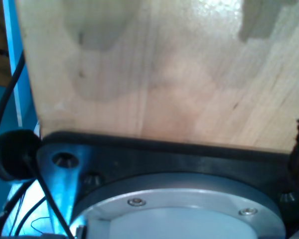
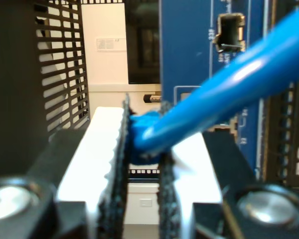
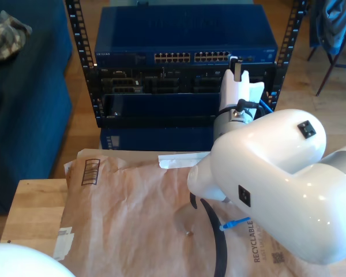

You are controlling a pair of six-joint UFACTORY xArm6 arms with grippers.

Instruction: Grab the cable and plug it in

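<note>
Pinching cable (image 2: 224, 82) plug between my second tool (image 2: 143, 149) pads

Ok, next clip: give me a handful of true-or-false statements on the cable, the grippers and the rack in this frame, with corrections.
1. My second gripper is shut on the cable. True.
2. The cable is red. False: it is bright blue.
3. My second gripper is up close to the rack of network gear. True.
4. My first gripper's camera looks at the rack's ports. False: it looks at a wooden surface.
5. Brown paper covers the table in the exterior view. True.
</note>
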